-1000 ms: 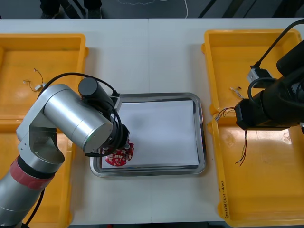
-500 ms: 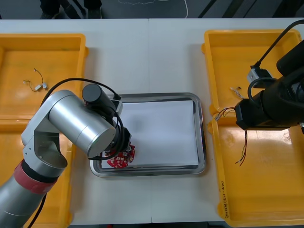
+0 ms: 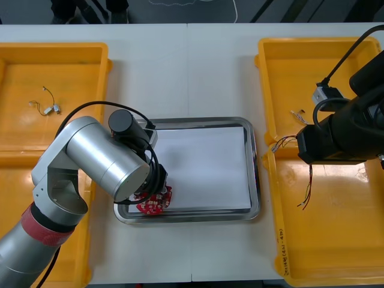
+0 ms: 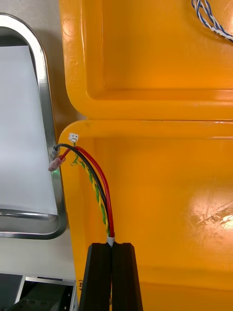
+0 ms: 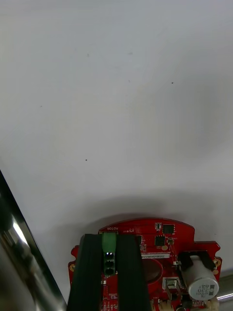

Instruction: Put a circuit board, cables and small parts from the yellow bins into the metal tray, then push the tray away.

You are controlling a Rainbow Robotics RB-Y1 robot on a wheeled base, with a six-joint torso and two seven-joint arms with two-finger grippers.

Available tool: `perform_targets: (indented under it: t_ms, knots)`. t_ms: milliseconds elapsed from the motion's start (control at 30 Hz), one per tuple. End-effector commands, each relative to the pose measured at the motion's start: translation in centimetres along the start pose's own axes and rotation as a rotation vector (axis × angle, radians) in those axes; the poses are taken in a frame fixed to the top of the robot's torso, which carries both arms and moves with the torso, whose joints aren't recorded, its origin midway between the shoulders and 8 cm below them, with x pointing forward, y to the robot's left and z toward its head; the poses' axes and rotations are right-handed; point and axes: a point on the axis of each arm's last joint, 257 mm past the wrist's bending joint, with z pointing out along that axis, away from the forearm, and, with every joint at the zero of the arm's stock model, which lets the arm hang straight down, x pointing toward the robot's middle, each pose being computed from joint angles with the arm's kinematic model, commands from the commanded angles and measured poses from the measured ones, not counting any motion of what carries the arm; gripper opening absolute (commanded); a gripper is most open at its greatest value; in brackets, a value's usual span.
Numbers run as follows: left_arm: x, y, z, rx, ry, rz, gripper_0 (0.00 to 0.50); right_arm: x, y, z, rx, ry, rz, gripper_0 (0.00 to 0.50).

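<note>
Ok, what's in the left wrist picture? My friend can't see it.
The left gripper has its two black fingers shut on a green block at the edge of a round red circuit board. The board is in the metal tray, over its white inside.

the front camera sits above the arms and looks steeply down on the table [image 3: 198,72], far enough off to take in the metal tray [image 3: 257,180] and the yellow bins [image 3: 336,240] at both sides. the left wrist camera looks along the left gripper [image 5: 109,240], very near the tray's white inside and the circuit board [image 5: 155,243]. the right wrist camera looks along the right gripper [image 4: 112,249] from farther off, over the right-hand bins. all three views share the tray. the front and right wrist views also share the red and yellow cable [image 4: 99,189].
</note>
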Motion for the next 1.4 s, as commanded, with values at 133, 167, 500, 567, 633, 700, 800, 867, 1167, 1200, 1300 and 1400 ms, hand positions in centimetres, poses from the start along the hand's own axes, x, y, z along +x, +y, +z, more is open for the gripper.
perform_targets:
  t_ms: [133, 167, 500, 567, 633, 700, 800, 867, 1167, 1200, 1300, 1400]
  knots:
    - [0.5, -1.7, 0.1, 0.027, -0.004, 0.066, 0.485, -0.6, 0.9, -0.5, -0.009, -0.02, 0.027, 0.0]
    - [0.5, -1.7, 0.1, 0.029, -0.005, 0.066, 0.492, -0.6, 0.9, -0.5, -0.009, -0.02, 0.027, 0.0]
    - [-0.6, -1.9, -2.1, 0.028, -0.028, 0.077, 0.496, -0.6, 0.9, -0.5, -0.009, -0.02, 0.027, 0.0]
    - [-1.0, -2.0, -3.9, 0.039, -0.022, 0.078, 0.493, -0.6, 1.0, -0.5, -0.01, -0.02, 0.025, 0.0]
    - [-1.2, -1.7, -5.5, 0.04, -0.022, 0.074, 0.496, -0.6, 1.0, -0.5, -0.01, -0.019, 0.024, 0.0]
    - [-2.0, -1.4, -6.8, 0.044, -0.047, 0.064, 0.494, -0.6, 1.0, -0.5, -0.011, -0.018, 0.022, 0.0]
    - [-3.9, -1.1, -8.8, 0.065, -0.118, 0.037, 0.495, -0.6, 1.0, -0.5, -0.011, -0.018, 0.021, 0.0]
    - [-5.0, -0.9, -9.8, 0.075, -0.151, 0.019, 0.495, -0.6, 1.0, -0.5, -0.011, -0.018, 0.022, 0.0]
    - [-9.6, 0.7, -14.2, 0.118, -0.263, -0.041, 0.496, -0.5, 1.1, -0.6, -0.015, -0.015, 0.012, 0.0]
    - [-9.7, 0.9, -14.3, 0.116, -0.263, -0.045, 0.495, -0.5, 1.1, -0.6, -0.015, -0.015, 0.012, 0.0]
    - [-10.3, 1.8, -15.2, 0.111, -0.277, -0.053, 0.5, -0.5, 1.2, -0.5, -0.016, -0.015, 0.004, 0.0]
    - [-11.0, 2.8, -16.1, 0.117, -0.288, -0.073, 0.5, -0.7, 1.0, -0.5, -0.009, -0.022, -0.002, 0.0]
